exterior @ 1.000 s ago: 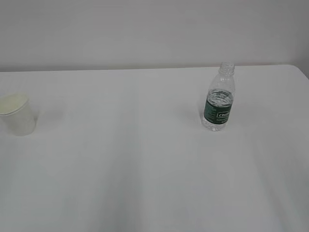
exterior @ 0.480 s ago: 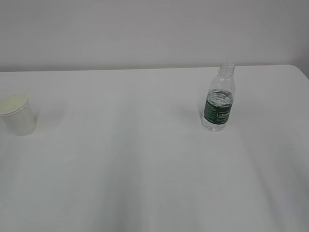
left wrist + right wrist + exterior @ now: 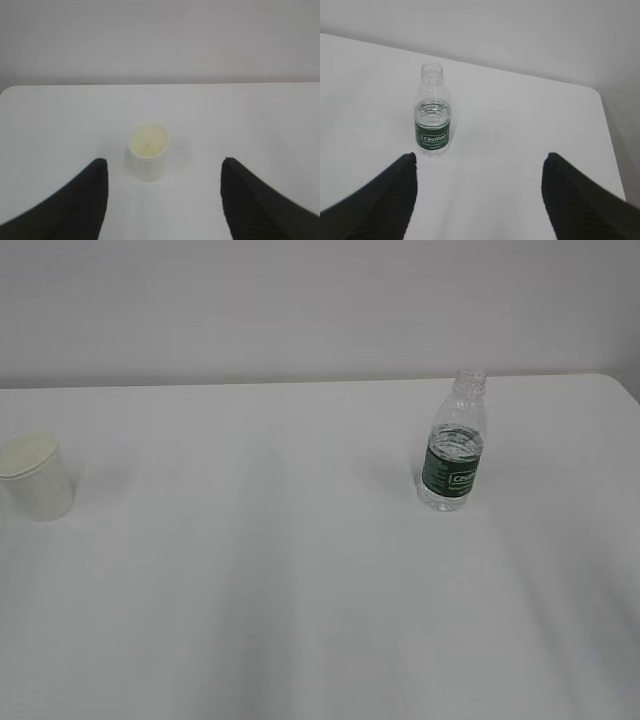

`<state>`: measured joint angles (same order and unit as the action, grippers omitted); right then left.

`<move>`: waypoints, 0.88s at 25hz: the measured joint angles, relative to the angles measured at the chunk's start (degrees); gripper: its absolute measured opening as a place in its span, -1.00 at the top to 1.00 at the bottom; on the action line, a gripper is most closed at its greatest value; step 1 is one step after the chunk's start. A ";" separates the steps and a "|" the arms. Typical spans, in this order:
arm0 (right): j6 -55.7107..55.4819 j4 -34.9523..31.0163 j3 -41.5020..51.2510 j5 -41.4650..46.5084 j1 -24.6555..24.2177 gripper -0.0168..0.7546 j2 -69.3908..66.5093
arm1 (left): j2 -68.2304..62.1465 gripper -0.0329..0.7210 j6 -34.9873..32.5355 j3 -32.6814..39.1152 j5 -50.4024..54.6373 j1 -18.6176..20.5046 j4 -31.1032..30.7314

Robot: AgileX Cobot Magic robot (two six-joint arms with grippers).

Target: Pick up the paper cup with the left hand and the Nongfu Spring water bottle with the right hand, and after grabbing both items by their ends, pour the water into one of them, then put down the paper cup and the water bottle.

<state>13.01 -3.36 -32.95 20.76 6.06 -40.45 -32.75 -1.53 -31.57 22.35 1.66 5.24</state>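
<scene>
approach stage: both grippers spread wide, nothing grasped.

paper cup [image 3: 37, 478] stands upright by the table's [image 3: 300, 590] left edge; nongfu spring water bottle [image 3: 454, 443] stands upright, uncapped, nearer the far right corner. left hand [image 3: 162, 197] lines up behind the cup, right hand [image 3: 480, 200] sits right of the bottle's line. next: advance each, right shifting leftward, until the jaws flank the body, then close.

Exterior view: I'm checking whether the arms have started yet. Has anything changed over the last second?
Nothing visibly changed. The paper cup and the water bottle stand upright where they were, apart on the white table, untouched.
</scene>
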 joint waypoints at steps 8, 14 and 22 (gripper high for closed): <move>1.23 0.00 0.00 -4.87 0.00 -0.57 -5.48 | -5.28 -0.43 0.00 0.00 -4.84 0.00 0.00; 2.15 0.00 0.00 -9.14 0.13 -0.57 -8.77 | -10.57 -0.43 0.00 0.00 -9.07 0.00 0.00; 2.71 0.10 0.00 -15.17 4.83 -0.57 -14.88 | -19.14 -0.43 0.00 0.00 -15.95 0.00 0.00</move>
<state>15.72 -3.25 -32.95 5.59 10.90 -55.32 -51.89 -1.53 -31.57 6.40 1.66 5.24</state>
